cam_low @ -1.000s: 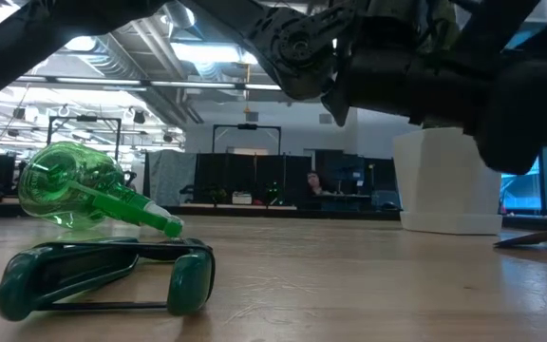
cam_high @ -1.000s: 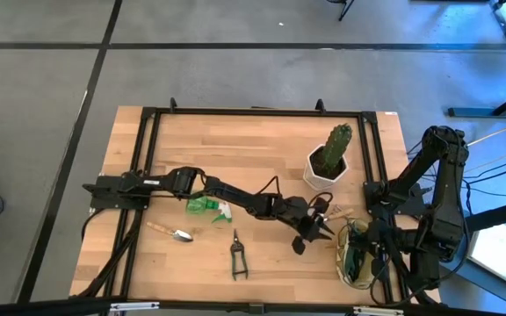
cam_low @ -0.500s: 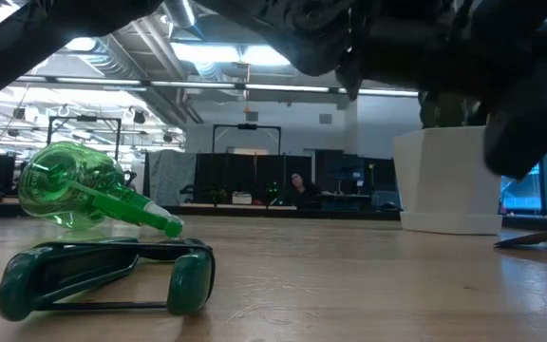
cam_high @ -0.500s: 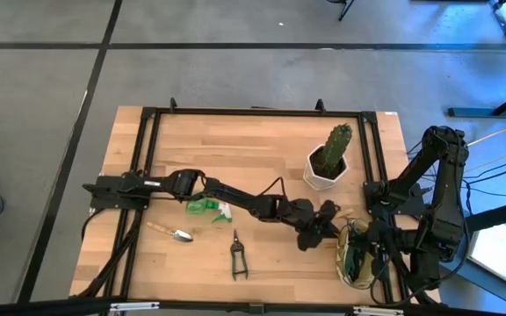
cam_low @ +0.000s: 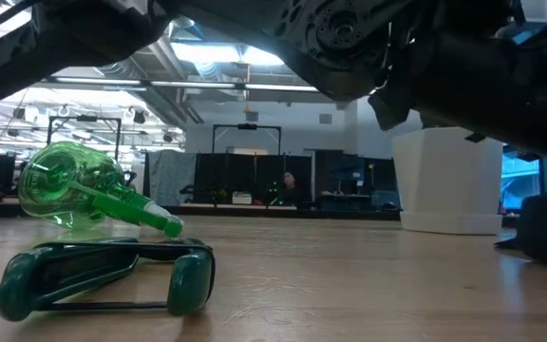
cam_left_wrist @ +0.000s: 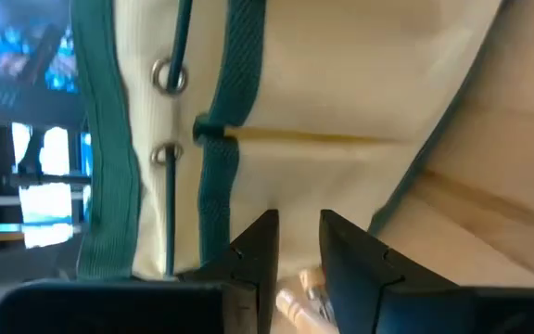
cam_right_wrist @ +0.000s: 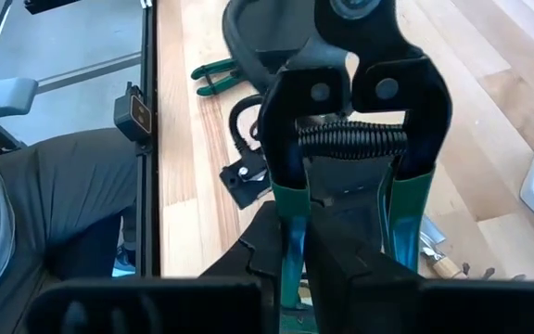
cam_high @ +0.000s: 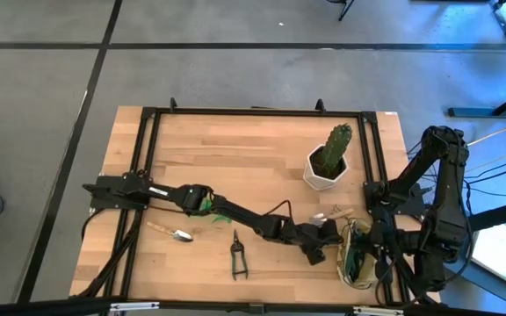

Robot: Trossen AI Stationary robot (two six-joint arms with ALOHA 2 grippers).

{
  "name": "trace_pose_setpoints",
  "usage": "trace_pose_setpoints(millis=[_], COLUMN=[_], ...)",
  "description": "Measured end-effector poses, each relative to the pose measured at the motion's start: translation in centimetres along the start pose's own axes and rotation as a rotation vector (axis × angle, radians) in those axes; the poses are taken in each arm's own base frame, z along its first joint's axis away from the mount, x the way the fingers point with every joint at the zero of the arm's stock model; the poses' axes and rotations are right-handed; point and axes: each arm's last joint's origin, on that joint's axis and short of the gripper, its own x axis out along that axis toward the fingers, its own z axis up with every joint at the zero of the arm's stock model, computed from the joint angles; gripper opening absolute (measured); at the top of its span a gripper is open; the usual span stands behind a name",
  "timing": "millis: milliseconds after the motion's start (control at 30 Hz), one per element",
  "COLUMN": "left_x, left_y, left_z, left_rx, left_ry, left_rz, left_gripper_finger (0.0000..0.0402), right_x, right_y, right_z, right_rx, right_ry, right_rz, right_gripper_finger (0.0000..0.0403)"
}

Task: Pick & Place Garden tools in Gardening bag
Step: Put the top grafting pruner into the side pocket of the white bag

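The gardening bag (cam_high: 355, 257) sits at the table's near right corner, its khaki cloth and green trim filling the left wrist view (cam_left_wrist: 341, 139). The right gripper (cam_right_wrist: 297, 243) is at the bag, its fingers clamped on a pair of pruning shears (cam_right_wrist: 350, 111) with green-sleeved handles and a coiled spring (the blades point away from the fingers). The left gripper (cam_high: 316, 252) reaches across the table to just beside the bag, fingers part open and empty above the table, a trowel lying on the wood beyond them; little of that tool shows. A second trowel (cam_high: 172, 233) lies on the wood (cam_high: 253, 158) near the left arm's base, another pair of pruning shears (cam_high: 236, 255) rests near the front edge, and the green spray bottle (cam_low: 74, 199) lies on its side behind them. The cactus in a white pot (cam_high: 329, 158) stands behind the bag.
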Motion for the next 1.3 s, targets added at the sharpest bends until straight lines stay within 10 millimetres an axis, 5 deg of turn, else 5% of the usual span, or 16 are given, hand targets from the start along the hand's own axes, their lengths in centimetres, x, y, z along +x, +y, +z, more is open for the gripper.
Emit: trace_pose_setpoints(millis=[433,800,1067,1300], left_x=[-0.3,-0.9,-2.8,-2.6], left_y=[1.0,1.0,4.4,3.6], left_z=[-0.8,0.7,3.1,2.8], left_rx=[0.086,0.2,0.205,0.145], left_ry=[0.212,0.205,0.136,0.077], left_rz=[0.044,0.045,0.117,0.018], left_gripper_finger=[0.0075,0.0075,0.0075,0.0075], right_x=[-0.1,-0.1,-0.1,-0.1], right_y=[0.3,0.3,0.5,0.5], right_z=[-0.1,0.0,0.0,0.0], right_rx=[0.015,0.02,0.023,0.005], right_ry=[-0.001,-0.001,-0.001,0.0], right_rz=[0.024,0.029,0.039,0.039], right_gripper_finger=[0.0028,0.0028,0.0028,0.0028])
